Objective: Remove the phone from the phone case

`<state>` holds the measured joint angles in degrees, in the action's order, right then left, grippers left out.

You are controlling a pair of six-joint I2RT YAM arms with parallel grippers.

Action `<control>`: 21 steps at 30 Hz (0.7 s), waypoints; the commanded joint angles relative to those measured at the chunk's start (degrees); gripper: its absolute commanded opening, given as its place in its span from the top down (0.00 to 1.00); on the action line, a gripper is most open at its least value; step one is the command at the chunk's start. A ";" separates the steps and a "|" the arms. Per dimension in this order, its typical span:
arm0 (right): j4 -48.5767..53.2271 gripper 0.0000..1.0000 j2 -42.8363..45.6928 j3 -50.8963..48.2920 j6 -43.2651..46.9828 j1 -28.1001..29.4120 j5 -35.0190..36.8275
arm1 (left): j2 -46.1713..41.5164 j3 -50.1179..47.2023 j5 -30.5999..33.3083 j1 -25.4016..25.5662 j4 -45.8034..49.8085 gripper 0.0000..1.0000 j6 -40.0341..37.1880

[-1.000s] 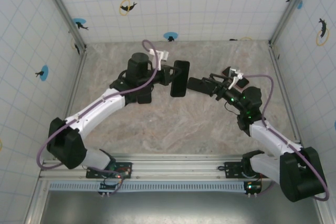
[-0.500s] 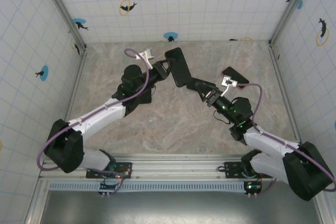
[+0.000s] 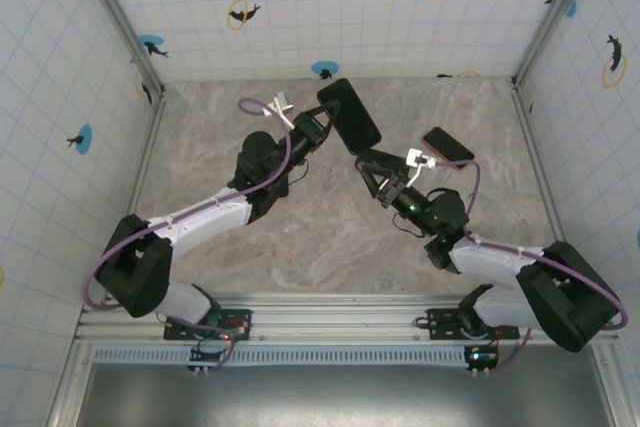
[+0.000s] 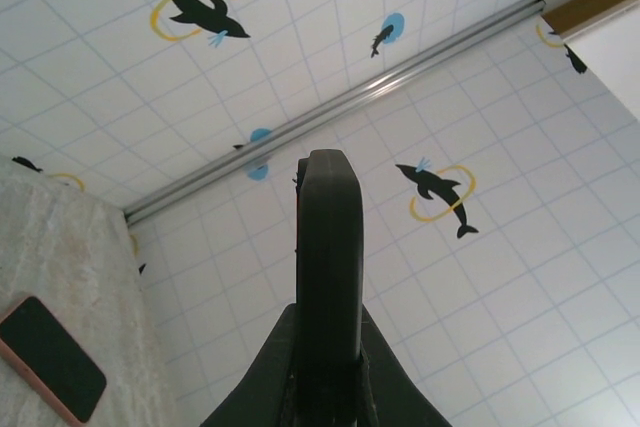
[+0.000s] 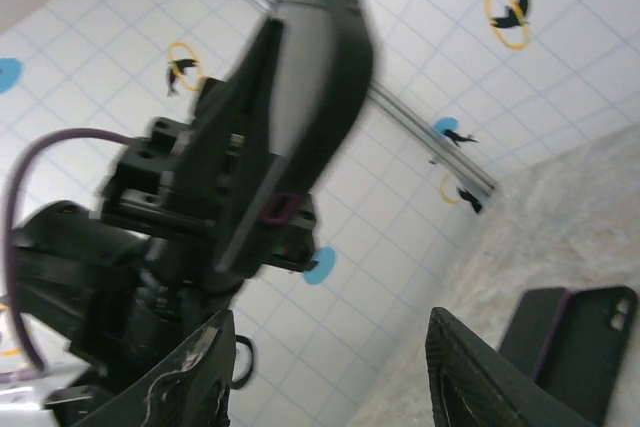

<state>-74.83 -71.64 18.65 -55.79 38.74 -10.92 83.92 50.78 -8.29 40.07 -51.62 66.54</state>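
**Black case gripped by the left tool, right tool agape beside it**

Black and rounded at the corners, the phone case [image 3: 350, 115] sits clamped in the left tool [image 3: 323, 127], whose fingers are closed on it near its far end. It is held tilted in the air, clear of the marbled desk [image 3: 300, 237]. From the left wrist it appears edge-on, a thick dark slab rising straight out from between the fingers. Whether anything sits inside it cannot be told.

The right tool [image 3: 369, 163] points at the case from the opposite side. Its jaws stand apart with nothing between them. Its fingertips lie just beside the case's near corner; whether they touch it is unclear.

The phone [image 3: 448, 144], dark-faced with a pinkish-orange edge, lies flat on the desk behind the right tool, close beside that arm's wrist and well apart from the left tool.

In the right wrist view, a dark flat piece with a purple rim [image 5: 570, 347] shows past the right-hand finger; what it is cannot be made out.
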 commanded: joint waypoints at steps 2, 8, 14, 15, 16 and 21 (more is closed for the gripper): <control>-7.50 0.50 -0.94 3.55 2.67 0.92 -0.69 | 0.19 -0.25 1.08 0.22 -7.58 1.00 3.22; -10.36 0.63 -3.82 5.35 2.88 0.81 -0.39 | 0.09 -0.49 1.01 0.33 -8.01 1.00 4.45; -12.43 0.74 -5.92 6.78 2.69 0.67 -1.07 | 0.07 -0.95 1.26 0.44 -7.77 1.00 4.38; -12.62 0.75 -6.20 6.94 2.79 0.71 -1.11 | 0.19 -0.91 0.97 0.44 -7.88 1.00 4.51; -12.58 0.76 -6.39 7.14 2.73 0.67 -1.09 | 0.28 -0.77 0.85 0.44 -7.78 1.00 4.69; -12.85 0.82 -6.96 7.70 2.81 0.20 -1.78 | 0.27 -0.69 0.47 0.44 -8.06 1.00 4.85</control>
<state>-83.07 -78.17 23.94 -53.87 39.29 -12.10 84.55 50.28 -7.88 40.10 -54.70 70.83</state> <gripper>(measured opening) 0.197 0.137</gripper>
